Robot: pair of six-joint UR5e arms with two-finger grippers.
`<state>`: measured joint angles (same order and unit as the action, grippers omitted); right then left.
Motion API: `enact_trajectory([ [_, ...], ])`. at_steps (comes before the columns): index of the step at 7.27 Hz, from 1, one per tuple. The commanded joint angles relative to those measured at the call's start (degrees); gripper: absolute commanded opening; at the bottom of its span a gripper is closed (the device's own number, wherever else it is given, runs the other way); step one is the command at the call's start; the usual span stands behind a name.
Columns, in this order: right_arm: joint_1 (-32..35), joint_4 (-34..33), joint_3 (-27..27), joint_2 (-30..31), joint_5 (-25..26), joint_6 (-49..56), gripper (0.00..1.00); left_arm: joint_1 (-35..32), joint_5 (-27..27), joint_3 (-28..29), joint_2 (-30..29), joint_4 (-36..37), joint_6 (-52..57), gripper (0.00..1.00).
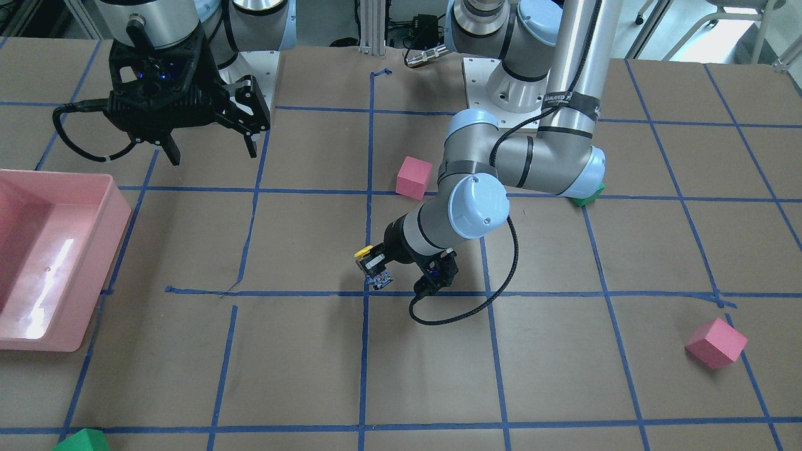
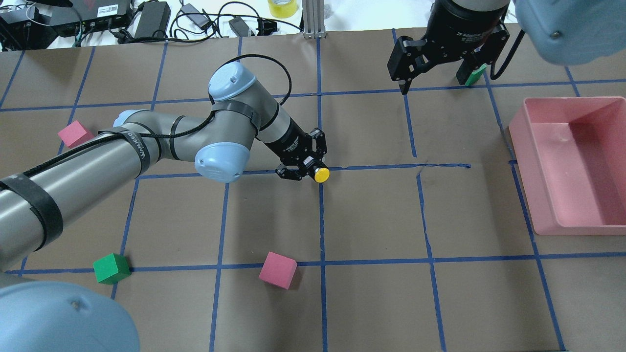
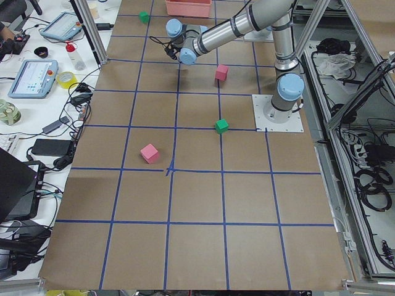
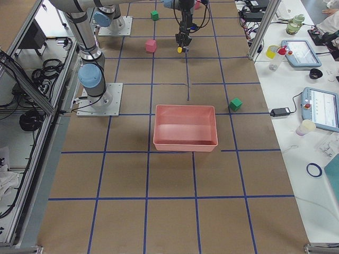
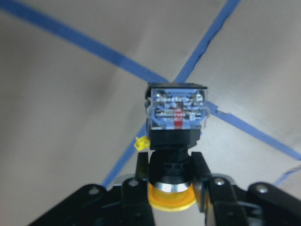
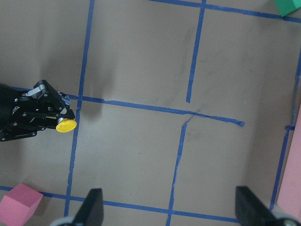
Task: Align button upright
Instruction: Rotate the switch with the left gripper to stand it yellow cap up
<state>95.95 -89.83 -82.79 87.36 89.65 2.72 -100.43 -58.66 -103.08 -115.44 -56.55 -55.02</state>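
The left claw is closed on the button. Its two fingers pinch the black cylindrical body from either side. The button's long axis runs steeply up and down with a slight lean. The round yellow cap is the upper end and shows to the overhead camera as almost a full disc. The black base block, with its blue terminal face, is the lower end and points toward the tabletop. In the front-facing view the cap sits up and to the view's left of the base. The button is right at the claw's tips, over a crossing of blue tape lines. Its base is clear of the tabletop.

The right claw hangs raised with its fingers spread wide, well off to the robot's right of the left claw.

A pink bin sits farther to the right than the right claw, well apart from both claws. Its inside shows only its own pink floor and a streak of reflected light.

One pink cube lies on the robot's side of the left claw, well apart from it. A second pink cube and a green cube lie far to that claw's left. Another green cube shows just beside a right-claw finger in the overhead view.
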Motion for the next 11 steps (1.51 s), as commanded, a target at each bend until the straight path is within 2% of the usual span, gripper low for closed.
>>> enact_trajectory([
  [1, 0.0, 0.1, 0.0, 0.0, 0.0, 0.0, 1.0, 2.9, 12.3, -1.8, 0.3, -1.4, -8.0, 0.0],
  [2, 0.0, 0.1, 0.0, 0.0, 0.0, 0.0, 1.0, 5.1, 15.2, -2.3, 0.3, -1.9, -10.5, 0.0],
  [4, 0.0, 0.1, -0.1, 0.0, 0.0, 0.0, 1.0, 7.7, 26.4, -3.1, -0.4, -4.3, -10.6, 0.0],
  [7, -0.1, 0.1, -0.1, 0.0, 0.0, 0.0, 1.0, 9.2, 32.3, -4.4, -2.1, -10.9, -5.2, 0.0],
  [9, 0.0, 0.1, -0.1, 0.0, 0.1, 0.0, 1.0, 9.6, 33.9, -6.7, -3.5, -11.4, -2.6, 0.0],
  [10, 0.0, 0.1, -0.1, 0.0, 0.0, 0.0, 1.0, 9.6, 37.7, -7.1, -4.7, -12.2, -2.5, 0.0],
  [11, 0.0, 0.1, -0.1, 0.0, 0.0, 0.0, 1.0, 9.6, 39.3, -7.2, -5.6, -12.3, -2.4, 0.0],
])
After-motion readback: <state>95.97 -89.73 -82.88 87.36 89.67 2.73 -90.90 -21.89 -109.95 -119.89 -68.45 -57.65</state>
